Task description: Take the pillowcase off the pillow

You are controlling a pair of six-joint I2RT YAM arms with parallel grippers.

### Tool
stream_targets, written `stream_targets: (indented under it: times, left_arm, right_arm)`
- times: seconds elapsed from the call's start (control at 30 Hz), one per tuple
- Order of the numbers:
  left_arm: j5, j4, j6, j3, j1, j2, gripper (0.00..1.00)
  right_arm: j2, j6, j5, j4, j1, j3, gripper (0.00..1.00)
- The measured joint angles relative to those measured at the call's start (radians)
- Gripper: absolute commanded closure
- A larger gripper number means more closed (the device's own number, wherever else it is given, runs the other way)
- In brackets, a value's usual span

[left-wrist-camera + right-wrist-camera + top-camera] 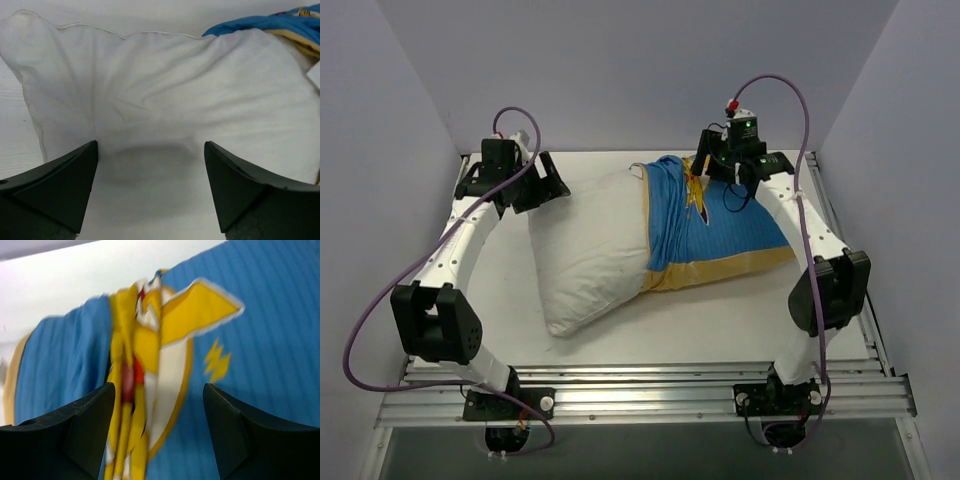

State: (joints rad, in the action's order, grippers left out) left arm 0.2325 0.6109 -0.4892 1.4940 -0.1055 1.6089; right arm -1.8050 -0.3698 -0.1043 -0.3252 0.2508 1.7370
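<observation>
– Half the pillow (588, 250) lies bare on the counter (710, 320). State of the left gripper (150, 150)?
– Its fingers stand apart, facing the bare white end, holding nothing.
– Location of the case (720, 235)?
– Over the pillow's right half, bunched along its open edge at mid-pillow.
– And the right gripper (159, 390)?
– Fingers parted over the gathered yellow print (145, 340), nothing clamped; that view is blurred.
– Remaining work?
– Judged about halfway. The case must yet slide off the right end.
</observation>
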Motion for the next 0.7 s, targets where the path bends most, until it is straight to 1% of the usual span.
stream_targets:
  times: [0.1,0.2,0.3,0.4,0.47,0.53,0.7]
  left_arm:
    - [-0.092,0.015,0.108,0.018,-0.093,-0.049,0.03]
    - [-0.187,-0.003,0.206,-0.016,-0.267,-0.14,0.04]
    - [-0.277,-0.056,0.302,-0.138,-0.47,-0.259,0.04]
    - [-0.359,-0.103,0.394,-0.275,-0.626,-0.331,0.04]
    - [-0.407,-0.117,0.44,-0.337,-0.677,-0.333,0.04]
    - [-0.452,-0.138,0.481,-0.375,-0.706,-0.318,0.04]
    - [-0.528,-0.2,0.547,-0.394,-0.744,-0.261,0.03]
  right_arm:
    - [0.129,0.005,0.067,0.019,0.108,-0.134,0.33]
    - [0.249,-0.012,0.123,0.028,0.227,-0.255,0.33]
    - [0.356,-0.054,0.159,0.048,0.311,-0.387,0.33]
    - [0.435,-0.107,0.189,0.068,0.319,-0.525,0.32]
    - [0.446,-0.129,0.211,0.068,0.308,-0.569,0.31]
    - [0.439,-0.136,0.224,0.069,0.301,-0.579,0.3]
    - [0.431,-0.126,0.228,0.084,0.299,-0.578,0.26]
